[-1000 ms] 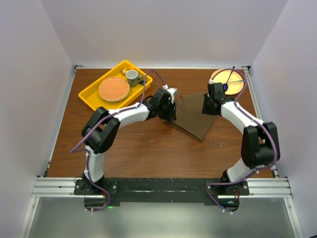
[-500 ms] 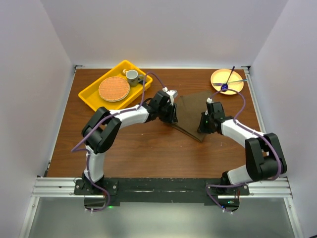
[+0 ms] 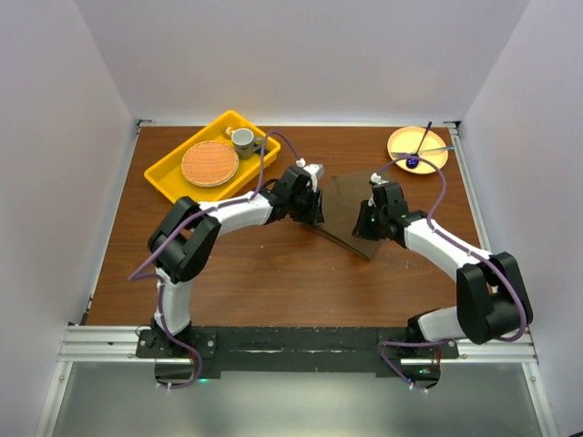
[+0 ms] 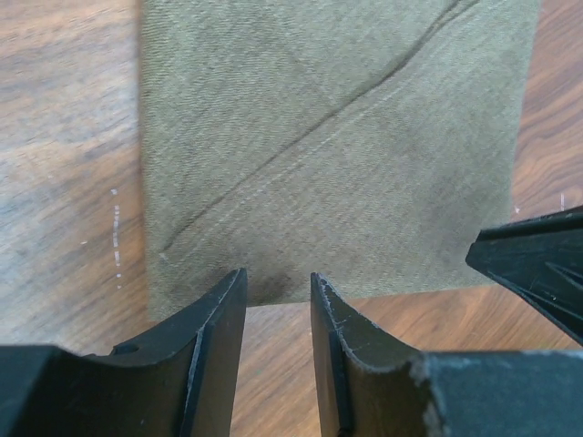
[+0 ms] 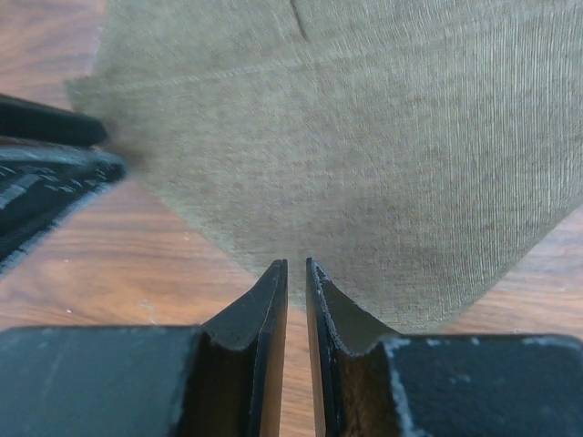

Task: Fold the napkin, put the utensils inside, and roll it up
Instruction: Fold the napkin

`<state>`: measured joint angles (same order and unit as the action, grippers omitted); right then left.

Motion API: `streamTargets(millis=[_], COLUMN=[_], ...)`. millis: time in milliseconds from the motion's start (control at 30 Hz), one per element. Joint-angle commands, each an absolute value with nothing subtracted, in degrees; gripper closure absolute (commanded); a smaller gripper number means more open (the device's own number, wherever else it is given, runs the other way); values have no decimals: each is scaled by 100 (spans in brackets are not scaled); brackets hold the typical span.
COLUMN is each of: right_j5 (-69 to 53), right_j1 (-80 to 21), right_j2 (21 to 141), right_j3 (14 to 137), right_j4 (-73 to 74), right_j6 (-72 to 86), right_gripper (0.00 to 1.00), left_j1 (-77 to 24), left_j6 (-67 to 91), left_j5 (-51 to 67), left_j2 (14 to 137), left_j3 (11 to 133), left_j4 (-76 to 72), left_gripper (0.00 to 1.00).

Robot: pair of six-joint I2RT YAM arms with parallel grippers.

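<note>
White walls close in a brown wooden tabletop (image 3: 273,273), and the napkin (image 3: 344,205) lies on it just right of the frame's centre; it looks to us already folded, with stacked edges along its lower left side. The left gripper (image 3: 316,211) sits at its left edge, fingers a little apart with nothing between them. The right gripper (image 3: 363,227) is at its right side, fingers almost together, and they pinch no cloth. We see no gold utensils in any view, so we judge that loading and rolling are left to do; a yellow plate (image 3: 393,146) sits at the upper right.
</note>
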<state>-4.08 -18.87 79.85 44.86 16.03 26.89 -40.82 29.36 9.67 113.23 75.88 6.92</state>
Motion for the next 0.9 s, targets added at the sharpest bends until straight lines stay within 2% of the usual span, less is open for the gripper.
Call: streamTargets(millis=[0,200,433,467,533,567,600,867], right_j5=[-440,-422,-97,-131,-167,-28,174,1423], right_j1=[-1898,-1942,-2082,-2144,-2441,-2583,-2732,-3770], right_j2=[7928,7901,7840,7814,7805,7822,7848,8806], right_j3=[4070,3998,4930,5139,5316,5457,5510,5950], right_j4=[1381,1397,2240,2320,2592,2697,2846,3340], right_j6=[2856,2787,2058,1752,1364,962,784,-306], right_gripper=[82,83,79,77,63,54,40,36], left_j1=[-3973,-3938,-3938,-3937,-3920,-3903,-3833,-3278], left_j6=[2839,2707,2671,2698,2829,2908,2996,4719], left_j5=[835,712,659,659,554,493,431,1001], left_j2=[11302,11321,10654,10504,9978,9784,9382,7419], left_j3=[7489,7444,7875,7866,7674,7560,7271,4959], left_j4=[554,659,1124,1160,1195,1187,1187,115], left_gripper=[61,61,57,54,48,45,41,39])
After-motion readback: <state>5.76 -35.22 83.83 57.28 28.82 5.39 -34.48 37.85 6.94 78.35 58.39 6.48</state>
